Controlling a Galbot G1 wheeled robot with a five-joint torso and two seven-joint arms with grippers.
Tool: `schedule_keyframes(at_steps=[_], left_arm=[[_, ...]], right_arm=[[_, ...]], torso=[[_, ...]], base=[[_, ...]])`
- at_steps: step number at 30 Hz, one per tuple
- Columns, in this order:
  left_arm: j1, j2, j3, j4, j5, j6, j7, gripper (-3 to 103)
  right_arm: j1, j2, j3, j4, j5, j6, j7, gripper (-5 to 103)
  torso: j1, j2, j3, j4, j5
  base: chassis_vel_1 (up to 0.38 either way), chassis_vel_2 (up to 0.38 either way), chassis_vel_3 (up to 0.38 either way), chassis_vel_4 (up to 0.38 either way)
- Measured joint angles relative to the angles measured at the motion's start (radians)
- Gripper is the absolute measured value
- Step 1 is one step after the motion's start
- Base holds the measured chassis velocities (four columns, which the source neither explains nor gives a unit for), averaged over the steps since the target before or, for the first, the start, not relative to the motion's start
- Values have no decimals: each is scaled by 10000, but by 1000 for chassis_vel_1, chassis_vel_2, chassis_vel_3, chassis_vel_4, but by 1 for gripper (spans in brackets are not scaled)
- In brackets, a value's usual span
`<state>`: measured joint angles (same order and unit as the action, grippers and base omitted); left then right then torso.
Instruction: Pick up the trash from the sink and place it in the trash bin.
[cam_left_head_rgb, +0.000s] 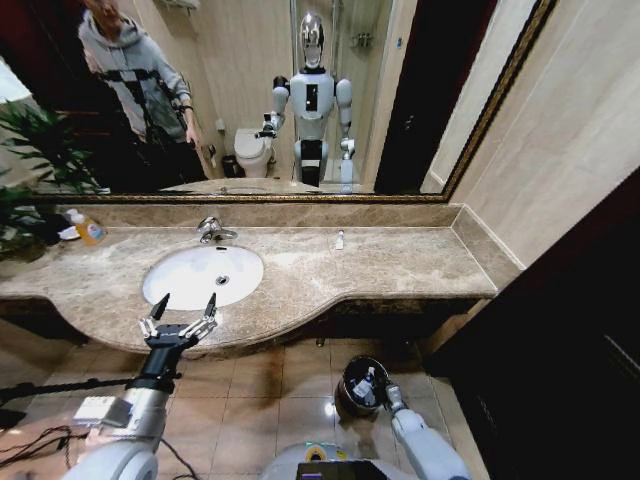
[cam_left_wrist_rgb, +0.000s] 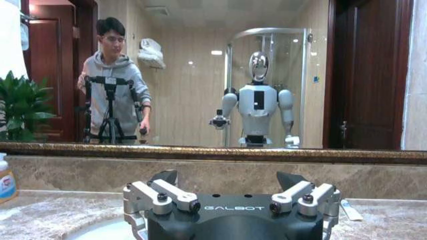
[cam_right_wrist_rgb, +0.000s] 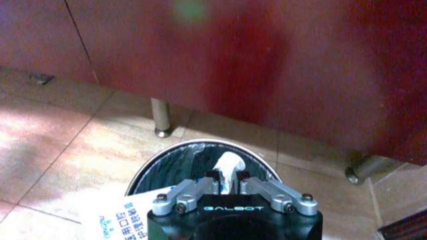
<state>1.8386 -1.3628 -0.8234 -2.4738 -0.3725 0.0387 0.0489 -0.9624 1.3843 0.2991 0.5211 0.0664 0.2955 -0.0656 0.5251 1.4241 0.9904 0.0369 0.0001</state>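
The counter (cam_left_head_rgb: 400, 265) is my landmark, a long beige marble slab under the mirror (cam_left_head_rgb: 250, 90), and the sink (cam_left_head_rgb: 203, 275) sits sunk into its left half, white and oval, the faucet (cam_left_head_rgb: 211, 230) at its back rim. I see nothing lying in the basin from my head view. Down on the tiled floor in front of the counter, below its right half, stands the bin (cam_left_head_rgb: 363, 385), dark and round with a shiny rim. My left gripper (cam_left_head_rgb: 180, 318) hovers at the counter's front edge, just before the sink, fingers spread wide and holding nothing; my left wrist view looks over those open fingers toward the mirror. My right gripper (cam_right_wrist_rgb: 228, 181) hangs low, right over the bin's mouth, well below the counter top, fingers pinched tight on a small white piece of trash (cam_right_wrist_rgb: 229, 167) that pokes out between the tips above the dark liner. A white packet (cam_right_wrist_rgb: 123, 215) with blue print lies beside my right wrist at the bin's rim. On the counter, right of the sink, one small white item (cam_left_head_rgb: 340, 240) lies near the back wall. At the counter's far left sits an orange bottle (cam_left_head_rgb: 88, 230).
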Motion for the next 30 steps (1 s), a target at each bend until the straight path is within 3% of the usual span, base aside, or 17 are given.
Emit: schedule_keyframes(at_steps=[4, 6, 8, 9, 11, 13, 16, 20, 23, 30], left_arm=[[0, 0, 0, 0, 0, 0, 0, 100], [0, 0, 0, 0, 0, 0, 0, 100], [0, 0, 0, 0, 0, 0, 0, 100], [0, 0, 0, 0, 0, 0, 0, 100], [0, 0, 0, 0, 0, 0, 0, 100], [0, 0, 0, 0, 0, 0, 0, 100], [0, 0, 0, 0, 0, 0, 0, 100], [0, 0, 0, 0, 0, 0, 0, 100], [0, 0, 0, 0, 0, 0, -1, 100], [0, 0, 0, 0, 0, 0, -1, 100]], right_arm=[[161, 43, 0, -304, -124, 67, 26, 8], [203, 49, 0, -381, -150, 82, 45, 13], [268, 51, 2, -505, -208, 111, 84, 24], [268, 51, 2, -505, -208, 111, 84, 24], [200, 50, 10, -439, -239, 113, 157, 40], [103, 40, 22, -265, -237, 102, 196, 45], [-322, -80, 62, 611, -58, -72, 281, 61], [-779, -275, 112, 1553, 120, -177, 402, 73], [-1618, -688, 221, 3276, 709, -540, 523, 89], [-3212, -1041, 1057, 6203, 1390, -1162, 625, 100]], torso=[[0, 0, 0, -1, -1], [0, 0, 0, 0, -1], [0, 0, 0, 0, -2], [0, 0, 0, 0, -2], [0, 0, 0, 0, -1], [0, 0, 0, 0, 0], [0, 0, -1, 0, -1], [-1, 0, 0, -1, 0], [-2, 0, -2, 0, -1], [-2, 1, -2, -2, -1]], base=[[0, 0, 0, 0], [0, 0, 0, 0], [0, 0, 0, 0], [0, 0, 0, 0], [0, 0, 0, 0], [0, 0, 0, 0], [0, 0, 0, 0], [0, 0, 0, 0], [0, 0, 0, 0], [0, 0, 0, 0]])
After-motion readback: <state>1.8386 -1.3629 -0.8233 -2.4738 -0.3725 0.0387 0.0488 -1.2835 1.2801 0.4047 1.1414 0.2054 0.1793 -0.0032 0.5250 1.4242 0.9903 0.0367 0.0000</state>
